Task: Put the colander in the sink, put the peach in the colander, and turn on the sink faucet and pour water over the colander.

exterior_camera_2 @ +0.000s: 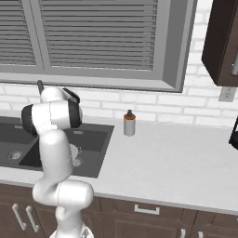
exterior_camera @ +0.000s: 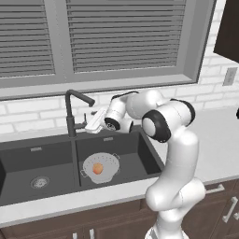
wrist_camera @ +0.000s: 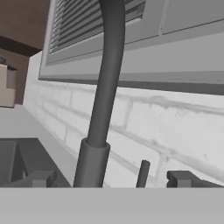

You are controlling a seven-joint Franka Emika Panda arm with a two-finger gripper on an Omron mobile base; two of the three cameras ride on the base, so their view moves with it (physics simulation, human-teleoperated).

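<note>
White rounded arm (exterior_camera: 175, 186), dark joints, seemingly pale claw (exterior_camera: 93, 122)

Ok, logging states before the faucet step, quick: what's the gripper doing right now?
Gripper: open, holding nothing, fingers to the right of the faucet base, by its lever.

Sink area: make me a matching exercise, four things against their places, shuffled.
Things:
1. peach
2. colander
3. sink faucet
4. soap dispenser

Places:
A. on the counter by the brick wall
B. in the right basin of the sink
C. inside the perforated bowl
D. behind the basin divider, with the gripper beside it

Pairs: 1-C, 2-B, 3-D, 4-A
</note>
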